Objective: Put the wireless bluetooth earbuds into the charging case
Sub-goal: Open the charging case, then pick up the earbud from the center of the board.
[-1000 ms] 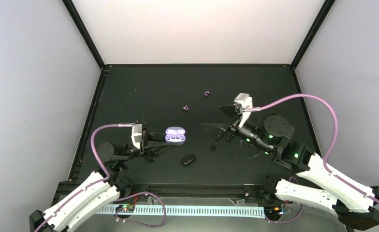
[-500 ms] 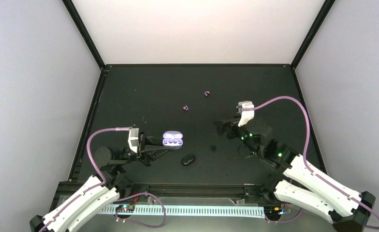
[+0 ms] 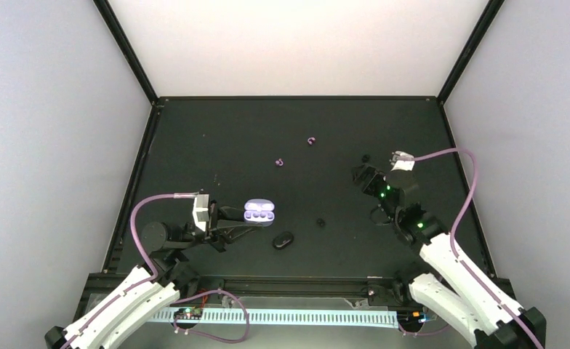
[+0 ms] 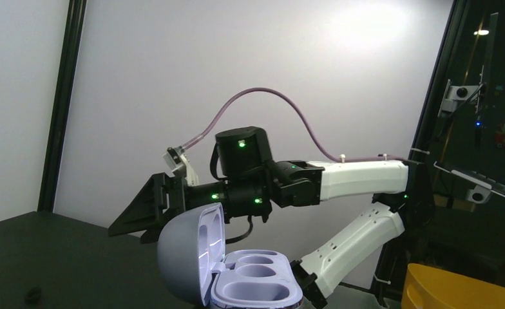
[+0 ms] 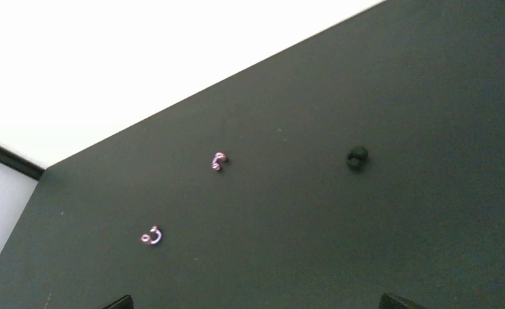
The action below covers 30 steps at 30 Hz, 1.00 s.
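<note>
a: top view: where do the parts lie?
b: left gripper (image 3: 247, 220) clenched on the open lilac charging case (image 3: 259, 213), left of centre on the desk (image 3: 195, 138). two tiny pink earbuds, far pink earbud (image 3: 311, 140) and near pink earbud (image 3: 280, 162), lie well beyond it. black earbud (image 3: 320, 222) right of the case; second black earbud (image 3: 366, 156) just beyond the right gripper (image 3: 360, 173), jaws released. closed black case (image 3: 283, 240) near the lilac one.
a: left wrist view?
b: lid (image 4: 185, 257) raised, both wells bare; a dark bud on the desk at lower left.
a: right wrist view?
b: both pink buds glossy and curled, apart; one black bud to their right; fingertips (image 5: 118, 301) spread wide at the bottom edge.
</note>
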Available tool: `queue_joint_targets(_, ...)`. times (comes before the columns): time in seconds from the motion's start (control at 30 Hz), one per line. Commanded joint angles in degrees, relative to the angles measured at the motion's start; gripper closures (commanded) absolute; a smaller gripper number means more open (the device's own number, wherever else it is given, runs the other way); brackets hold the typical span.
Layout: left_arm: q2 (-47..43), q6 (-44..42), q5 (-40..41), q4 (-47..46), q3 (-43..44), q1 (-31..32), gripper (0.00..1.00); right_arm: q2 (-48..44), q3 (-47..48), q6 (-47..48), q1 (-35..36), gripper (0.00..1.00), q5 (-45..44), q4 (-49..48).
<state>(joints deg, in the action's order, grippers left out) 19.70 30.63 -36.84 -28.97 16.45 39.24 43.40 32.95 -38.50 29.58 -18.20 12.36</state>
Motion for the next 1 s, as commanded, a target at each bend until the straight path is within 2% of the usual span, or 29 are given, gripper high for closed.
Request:
queue_joint_targets(0.0, -0.73, -0.64, -1.24, 0.23, -0.25, 0.34, 0.98, 5.40, -1.75, -4.21, -8.28, 0.01, 7.82, -2.73)
queue_joint_targets(0.13, -1.52, -0.83, -1.04, 0.56, -0.49, 0.35, 0.98, 10.79, -4.19, -6.41, -12.60, 0.04, 9.21, -8.38)
queue_joint_targets(0.27, -2.74, -1.37, -0.36, 1.66, -0.63, 0.36, 0.98, 18.65, -1.12, -6.48, -13.92, 0.08, 4.67, -12.03)
queue_joint_targets(0.43, -4.84, -1.90, 0.94, 3.01, -1.23, 0.31, 0.98, 31.00, 7.35, -4.80, -16.89, 0.14, 1.68, -11.61)
queue_joint_targets(0.57, -5.29, -2.36, 1.37, 3.44, -1.08, 0.33, 0.99, 42.60, 16.73, -2.51, -19.92, 0.23, 4.43, -8.69)
queue_joint_targets(0.67, -5.02, -2.58, 1.37, 3.38, -1.07, 0.36, 0.98, 49.58, 22.99, -1.55, -20.96, 0.26, 7.87, -5.84)
queue_joint_targets(0.97, -4.43, -2.92, 1.33, 3.54, -1.24, 0.33, 0.99, 60.80, 31.90, -3.08, -21.70, 0.29, 11.97, -3.09)
